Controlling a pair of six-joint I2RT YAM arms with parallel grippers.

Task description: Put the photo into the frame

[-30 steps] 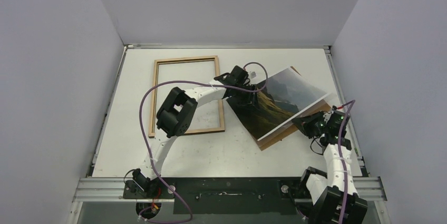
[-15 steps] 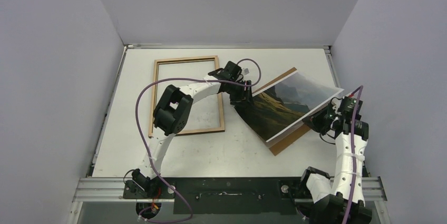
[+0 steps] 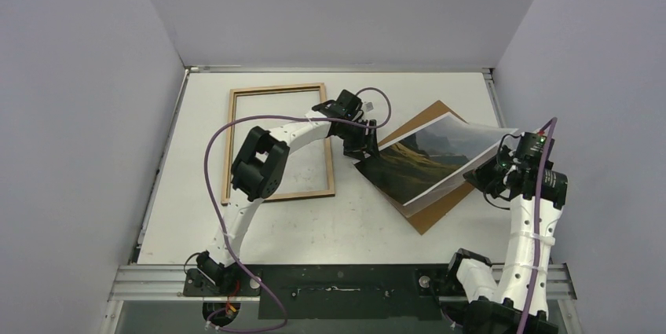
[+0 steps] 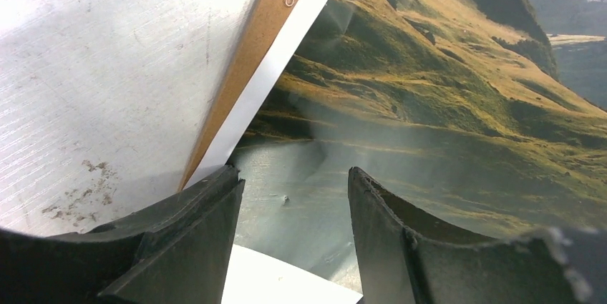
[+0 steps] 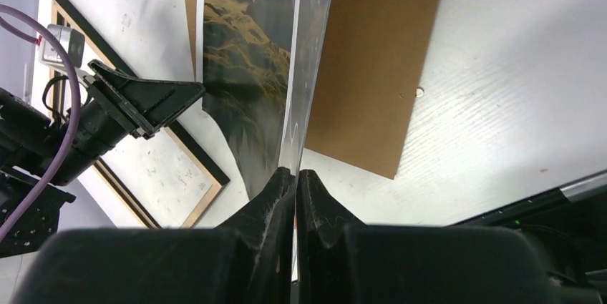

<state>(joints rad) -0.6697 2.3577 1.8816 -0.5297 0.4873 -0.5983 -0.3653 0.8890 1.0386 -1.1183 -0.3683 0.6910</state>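
Since 1 second ago the right gripper has swung out toward the right edge of the top view and risen, carrying its end of the photo with it, and the left gripper has widened its fingers. Now the right fingers are pinched tight on the photo's right short edge, the sheet rising edge-on from between them in the right wrist view. The photo hangs right of centre in the top view, bowed, its right end lifted and its left corner low by the left gripper. Beneath it the board lies flat on the table, showing past the photo at the upper and lower sides. In the left wrist view the 2 fingers stand moderately apart, gripping nothing, over the photo's corner, with the white border and a strip of board running toward the top. I cannot tell whether the tips touch the print. The frame lies flat at upper left of the top view, wood side up, with the left arm crossing its right rail.
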